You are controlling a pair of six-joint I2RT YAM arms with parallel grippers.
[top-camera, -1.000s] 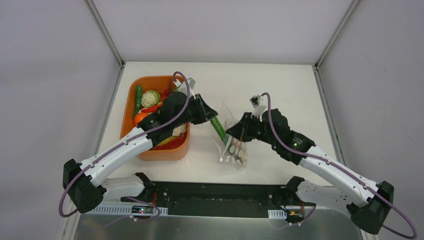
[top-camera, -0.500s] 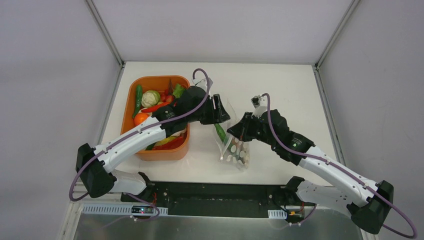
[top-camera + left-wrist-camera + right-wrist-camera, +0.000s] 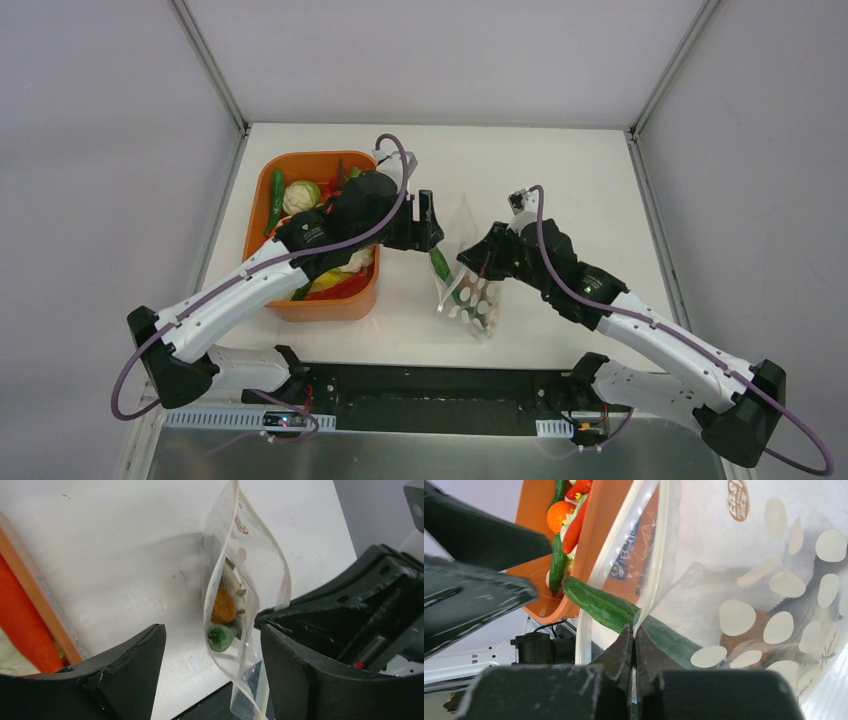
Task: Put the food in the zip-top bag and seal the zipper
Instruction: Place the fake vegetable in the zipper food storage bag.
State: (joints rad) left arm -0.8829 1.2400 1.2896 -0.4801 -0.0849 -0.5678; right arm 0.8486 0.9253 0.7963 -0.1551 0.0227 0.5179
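From above, I am holding my left gripper [image 3: 432,222] with its fingers spread apart, gripping nothing, just left of the zip-top bag [image 3: 472,302]. The bag is resting on the table [image 3: 560,180], right of the orange tub [image 3: 256,225]. A cucumber [image 3: 439,263] is sticking out of the bag's mouth, and my right gripper [image 3: 468,262] is pinching its rim.

My left wrist camera is looking between my fingers [image 3: 132,660] into the open mouth, where an orange piece [image 3: 223,606] is lying inside.

My right wrist camera is showing my jaws clamped together on the zipper [image 3: 660,545] edge. A round brown logo [image 3: 737,500] is showing on the bag and blue print on the tub behind it, too warped to read.
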